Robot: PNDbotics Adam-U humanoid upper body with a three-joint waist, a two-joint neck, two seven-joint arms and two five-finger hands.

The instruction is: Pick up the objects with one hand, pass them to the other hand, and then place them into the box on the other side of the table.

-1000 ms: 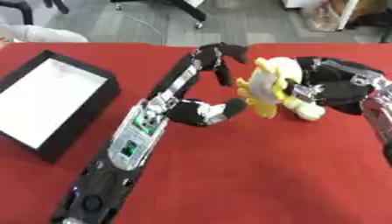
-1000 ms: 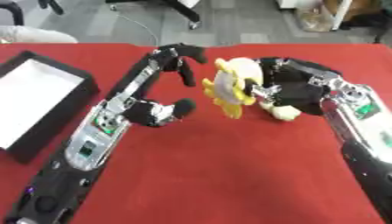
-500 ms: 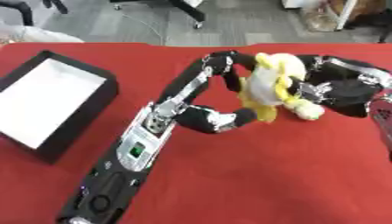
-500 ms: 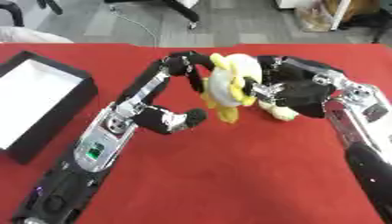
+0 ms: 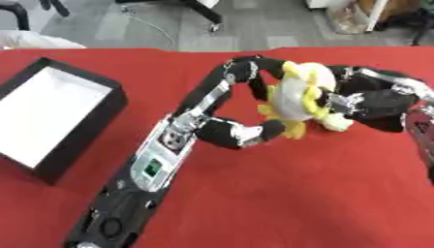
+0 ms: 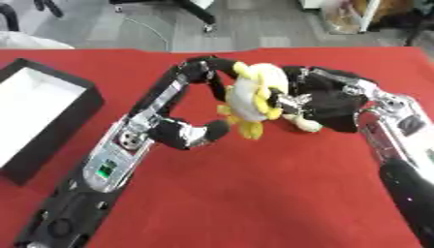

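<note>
The right robot hand clasps a soft, petal-edged yellow plush toy [image 5: 297, 97].

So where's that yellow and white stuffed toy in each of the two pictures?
Left eye view: the stuffed toy sits right of centre, upper half, between both hands.
Right eye view: it sits near the centre, upper half.
Shared landmark: the black box with a white inside lies on the red table's left side in both views.

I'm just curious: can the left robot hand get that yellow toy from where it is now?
Probably yes. The left robot hand is already up against the yellow toy, fingers curling around it, nothing between them. The right robot hand is holding its other side.
</note>
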